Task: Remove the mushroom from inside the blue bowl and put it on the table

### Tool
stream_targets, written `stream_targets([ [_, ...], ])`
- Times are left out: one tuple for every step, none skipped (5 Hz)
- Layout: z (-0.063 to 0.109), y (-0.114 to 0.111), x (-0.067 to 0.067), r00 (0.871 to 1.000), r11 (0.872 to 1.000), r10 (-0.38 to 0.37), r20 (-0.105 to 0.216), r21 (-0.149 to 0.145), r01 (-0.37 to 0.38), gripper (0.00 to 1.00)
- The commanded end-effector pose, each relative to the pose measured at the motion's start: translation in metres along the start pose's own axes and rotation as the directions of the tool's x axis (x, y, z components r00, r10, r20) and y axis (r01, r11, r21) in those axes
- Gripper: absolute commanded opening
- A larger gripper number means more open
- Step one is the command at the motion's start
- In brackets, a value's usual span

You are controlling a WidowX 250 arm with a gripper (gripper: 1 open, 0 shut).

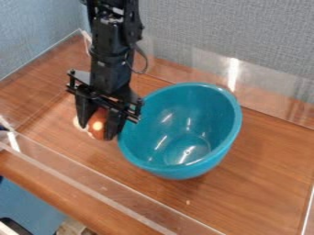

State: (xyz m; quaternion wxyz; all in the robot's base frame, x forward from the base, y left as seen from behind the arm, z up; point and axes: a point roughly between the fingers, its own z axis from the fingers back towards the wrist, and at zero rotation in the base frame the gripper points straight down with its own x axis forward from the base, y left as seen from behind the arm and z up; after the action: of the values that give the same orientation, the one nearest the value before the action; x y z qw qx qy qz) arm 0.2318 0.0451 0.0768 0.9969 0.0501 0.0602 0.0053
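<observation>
The mushroom [95,124], reddish-brown and glossy, sits between the fingers of my gripper [98,124], low over the table [43,96] just left of the blue bowl [185,128]. My gripper points straight down and is shut on the mushroom. The black arm rises from it toward the top of the view. The blue bowl is tipped, its left rim pressed by the gripper's frame, and its smooth inside holds nothing I can see.
Low clear acrylic walls [73,179] edge the tabletop at front, left and back right. A grey wall stands behind. Bare wood lies left of the gripper and behind the bowl.
</observation>
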Motion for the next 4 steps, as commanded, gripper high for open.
stream_targets([
  [0.005,-0.0051,-0.0006,1.0,1.0,-0.014,0.025,0.005,0.014,0.0],
  [0.004,-0.0071,-0.003,1.0,1.0,-0.013,0.022,0.005,0.013,0.0],
  [0.0033,-0.0093,-0.0054,1.0,1.0,-0.012,0.02,0.004,0.012,0.0],
  [0.0027,-0.0114,-0.0083,1.0,1.0,-0.011,0.019,0.004,0.011,0.0],
])
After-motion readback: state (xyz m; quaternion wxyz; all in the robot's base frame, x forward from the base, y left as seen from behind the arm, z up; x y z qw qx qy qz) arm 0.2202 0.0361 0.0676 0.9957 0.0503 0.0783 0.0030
